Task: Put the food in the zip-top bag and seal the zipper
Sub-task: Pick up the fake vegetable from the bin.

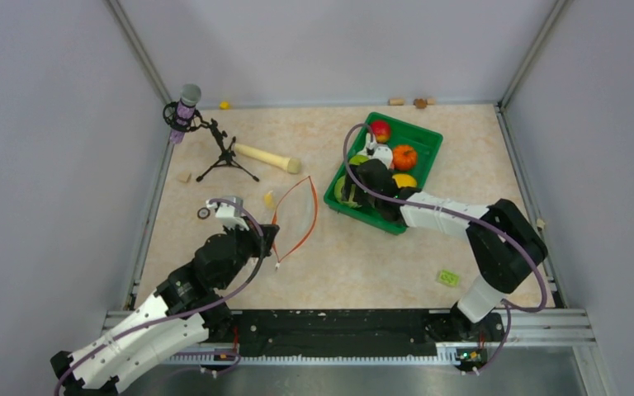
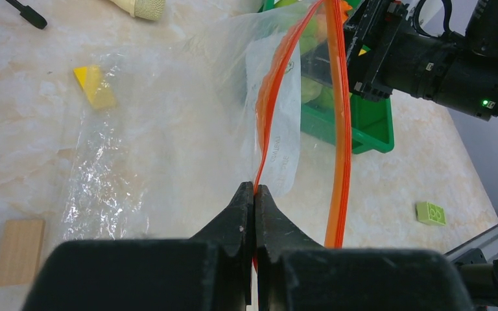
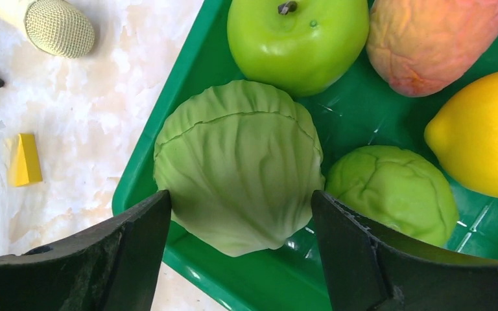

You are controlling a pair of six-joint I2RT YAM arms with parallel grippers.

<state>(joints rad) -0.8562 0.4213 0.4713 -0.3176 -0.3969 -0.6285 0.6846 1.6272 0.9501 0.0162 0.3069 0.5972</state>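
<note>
**Nothing bagged yet**

Your left end effector (image 2: 254, 192) is pinched shut on the zipper (image 2: 342, 129), propping the empty zip-top bag (image 2: 162, 123) open. Your right end effector (image 3: 240, 204) spreads wide around the cabbage (image 3: 237, 155) in the green tray (image 3: 191, 71). All loading and sealing remain.

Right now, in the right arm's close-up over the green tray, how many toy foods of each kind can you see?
Green apple: 1
Cabbage: 2 (pale cabbage, rounder cabbage)
Peach: 1
Lemon: 1
Total: 5
</note>
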